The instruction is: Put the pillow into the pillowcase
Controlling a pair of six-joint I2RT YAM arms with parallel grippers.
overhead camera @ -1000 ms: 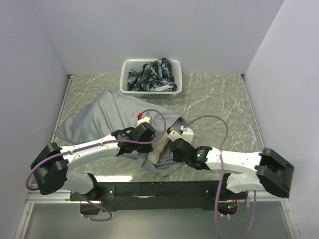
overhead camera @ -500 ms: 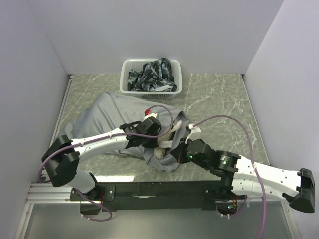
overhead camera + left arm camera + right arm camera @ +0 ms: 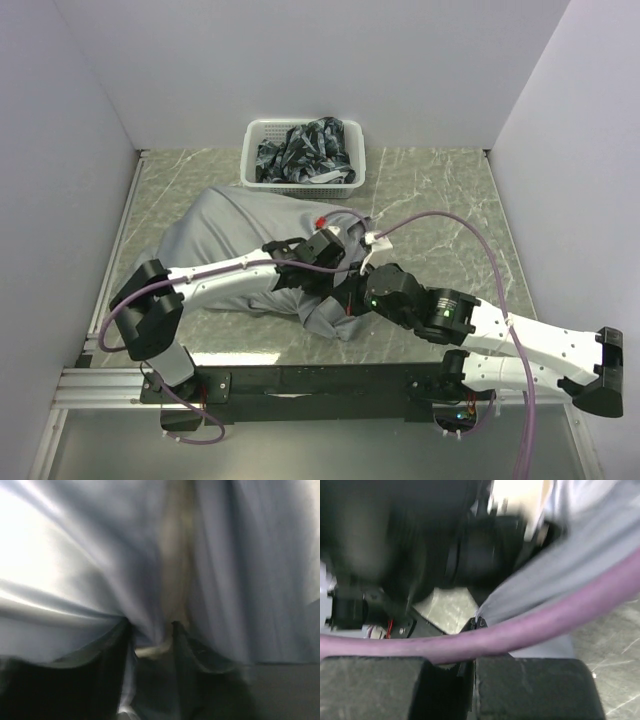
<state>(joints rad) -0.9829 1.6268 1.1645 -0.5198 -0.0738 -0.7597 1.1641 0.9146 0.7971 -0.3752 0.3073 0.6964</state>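
And here we are, looking down into a robotics lab test cell. Plain white partition walls (image 3: 300,60) (bare, flat panels) box in three sides of a marble-patterned tabletop (image 3: 430,200). Two white-and-black robot arms, the left arm (image 3: 220,275) and the right arm (image 3: 520,335), rise from a black mounting rail (image 3: 320,380) on a metal frame (image 3: 80,395) at the near edge. Purple cables (image 3: 470,235) loop off them. A white plastic basket (image 3: 255,150) of cloth sits at the back.

There are 1 pillowcase (image 3: 215,240), 1 pillow (image 3: 175,575) (only a cream sliver shows), 1 white basket (image 3: 250,152), 1 dark patterned cloth (image 3: 305,148), 1 table (image 3: 430,190), 2 arms: left arm (image 3: 225,272), right arm (image 3: 525,335).
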